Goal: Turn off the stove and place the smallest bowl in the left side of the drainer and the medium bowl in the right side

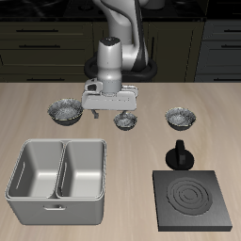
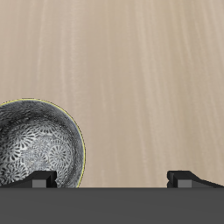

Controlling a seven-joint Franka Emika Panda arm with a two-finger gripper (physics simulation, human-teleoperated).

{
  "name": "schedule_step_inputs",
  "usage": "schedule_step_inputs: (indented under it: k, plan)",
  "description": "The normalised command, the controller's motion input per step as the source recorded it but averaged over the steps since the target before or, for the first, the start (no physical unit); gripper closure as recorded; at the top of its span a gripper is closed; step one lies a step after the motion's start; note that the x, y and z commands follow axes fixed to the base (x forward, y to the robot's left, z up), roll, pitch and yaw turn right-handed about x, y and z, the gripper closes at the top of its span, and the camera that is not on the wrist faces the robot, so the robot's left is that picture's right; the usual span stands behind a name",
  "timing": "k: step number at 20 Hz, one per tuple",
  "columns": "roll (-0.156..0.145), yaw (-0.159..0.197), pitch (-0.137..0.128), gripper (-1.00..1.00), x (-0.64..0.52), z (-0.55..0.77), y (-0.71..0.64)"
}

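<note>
gripper (image 1: pixel 111 114): fingers spread, holding nothing, above table (image 1: pixel 141 141) | smallest bowl (image 1: pixel 125 120): beside gripper, mid-table | medium bowl (image 1: pixel 180 118): near knob (image 1: pixel 180 155) | stove (image 1: pixel 192 199): coils dark | drainer (image 1: pixel 58 169): near front edge

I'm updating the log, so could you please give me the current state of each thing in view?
stove: coil rings dark, not glowing.
knob: beside the stove; setting unreadable.
drainer: both compartments empty.
smallest bowl: upright on table, below the gripper.
medium bowl: upright on table.
widest bowl: upright on table.
gripper: open, holding nothing.
</note>
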Motion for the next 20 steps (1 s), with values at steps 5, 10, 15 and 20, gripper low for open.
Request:
schedule_step_inputs:
  k: [5, 10, 15, 20]
  plan:
    - [0.016, 0.004, 0.03, -1.0, 0.06, -0.14, 0.13]
    - [0.05, -0.02, 0.038, 1.0, 0.03, -0.23, 0.19]
    - [0.018, -0.022, 0.012, 1.0, -0.04, -0.03, -0.06]
    - [-0.002, -0.048, -0.027, 1.0, -0.1, 0.15, -0.12]
